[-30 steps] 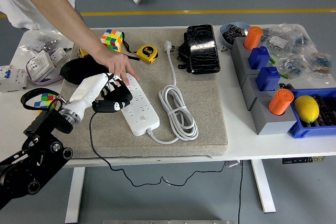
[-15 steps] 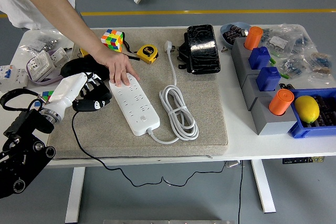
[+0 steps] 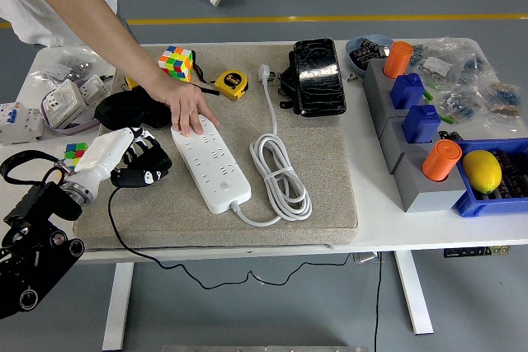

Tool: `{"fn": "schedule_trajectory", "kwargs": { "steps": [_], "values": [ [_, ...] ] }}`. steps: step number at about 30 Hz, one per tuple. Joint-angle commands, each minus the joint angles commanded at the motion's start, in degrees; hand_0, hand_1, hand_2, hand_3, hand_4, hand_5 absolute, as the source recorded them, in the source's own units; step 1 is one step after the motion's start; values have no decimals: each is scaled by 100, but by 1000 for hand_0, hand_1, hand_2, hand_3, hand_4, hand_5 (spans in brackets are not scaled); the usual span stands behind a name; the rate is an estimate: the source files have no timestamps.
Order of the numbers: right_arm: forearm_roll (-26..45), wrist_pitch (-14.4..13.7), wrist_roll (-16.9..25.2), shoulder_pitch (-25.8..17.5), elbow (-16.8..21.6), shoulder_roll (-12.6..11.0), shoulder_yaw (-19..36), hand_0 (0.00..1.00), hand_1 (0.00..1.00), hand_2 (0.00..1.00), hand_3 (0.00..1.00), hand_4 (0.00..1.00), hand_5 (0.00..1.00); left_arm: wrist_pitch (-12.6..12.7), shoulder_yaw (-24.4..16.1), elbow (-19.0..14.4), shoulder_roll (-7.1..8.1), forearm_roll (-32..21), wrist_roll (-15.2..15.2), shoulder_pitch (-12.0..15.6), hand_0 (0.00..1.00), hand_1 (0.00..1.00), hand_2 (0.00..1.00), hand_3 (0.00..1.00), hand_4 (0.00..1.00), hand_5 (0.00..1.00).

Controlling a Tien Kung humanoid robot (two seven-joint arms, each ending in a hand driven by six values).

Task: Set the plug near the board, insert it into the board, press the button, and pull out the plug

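Clamped in the left hand (image 3: 136, 158), the black plug (image 3: 142, 175) looks light and rigid, best gripped by its body beside the board (image 3: 210, 158) that a person's hand (image 3: 188, 105) steadies.

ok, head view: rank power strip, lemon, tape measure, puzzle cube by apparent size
1. Power strip, clearly largest.
2. Lemon.
3. Puzzle cube and tape measure look about alike; can't rank them.

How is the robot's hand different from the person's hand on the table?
The robot's left hand is white and black, curled around a black plug beside the power strip. The person's hand is bare, lying flat on the strip's far end. Both are at the strip's left side.
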Motion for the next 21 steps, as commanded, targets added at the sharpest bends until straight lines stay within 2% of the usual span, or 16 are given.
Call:
{"fn": "schedule_trajectory", "kwargs": {
  "steps": [1,6,7,12,13,18,19,21],
  "values": [
    [0,-1,1,4,1,-4,-5,558,645,606,527,897,433,-19,3,2,0,-18,13,4,388,450,497,554,788,151],
    [3,0,0,10,1,-17,-32,558,645,606,527,897,433,-40,10,14,-3,-47,21,23,388,450,497,554,788,151],
    [4,0,0,12,2,-17,-30,558,646,606,526,897,432,-41,12,15,-2,-42,21,26,475,555,548,568,889,235],
    [5,0,0,8,2,-17,-23,558,646,606,526,897,432,5,-14,-22,24,-52,-63,64,475,555,548,568,889,235],
    [7,1,0,6,2,-18,-24,558,645,606,526,897,432,10,-24,-33,27,-46,-80,70,539,639,662,740,970,310],
    [7,3,-1,-6,0,-26,-39,558,645,606,526,897,432,26,-82,-122,43,-8,-136,126,539,639,662,740,970,310],
    [8,2,-1,-6,0,-26,-41,559,645,606,527,897,431,21,-97,-136,46,-7,-138,139,583,695,733,773,998,429],
    [5,3,1,-9,5,-26,-42,559,645,606,527,897,431,3,-128,-163,59,4,-127,170,583,695,733,773,998,429]
  ]
}}
